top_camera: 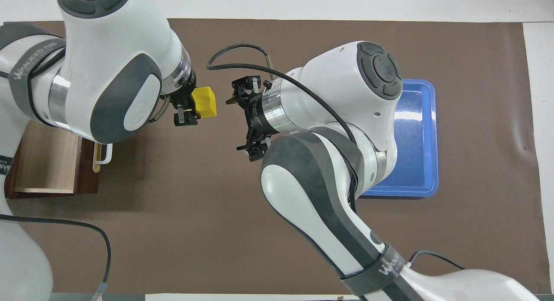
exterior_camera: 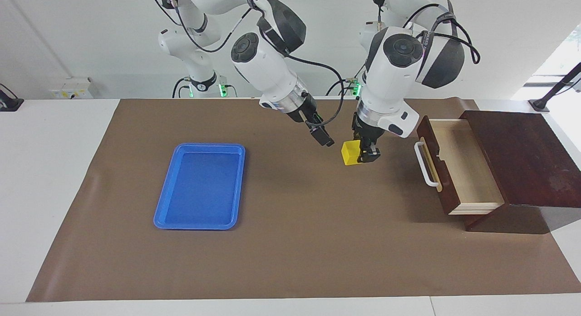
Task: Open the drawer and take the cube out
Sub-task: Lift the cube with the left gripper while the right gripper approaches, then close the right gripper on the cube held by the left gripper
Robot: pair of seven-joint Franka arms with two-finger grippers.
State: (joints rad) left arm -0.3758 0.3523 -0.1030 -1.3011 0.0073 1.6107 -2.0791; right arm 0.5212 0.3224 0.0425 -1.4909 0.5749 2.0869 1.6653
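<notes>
My left gripper (exterior_camera: 364,155) is shut on the yellow cube (exterior_camera: 350,152) and holds it up over the brown mat, beside the open drawer. The cube (top_camera: 204,101) sticks out sideways from the left gripper (top_camera: 188,107) toward the right gripper. The drawer (exterior_camera: 467,170) is pulled out of its dark wooden box (exterior_camera: 522,157). Its pale interior is empty and its white bar handle (exterior_camera: 425,164) faces the middle of the table. The drawer (top_camera: 47,158) is partly hidden under the left arm. My right gripper (exterior_camera: 323,138) is open over the mat, a short gap from the cube, and also shows in the overhead view (top_camera: 244,119).
A blue plastic tray (exterior_camera: 199,186) lies empty on the mat toward the right arm's end; the right arm covers part of it (top_camera: 417,136) from above. The brown mat (exterior_camera: 295,243) covers most of the white table.
</notes>
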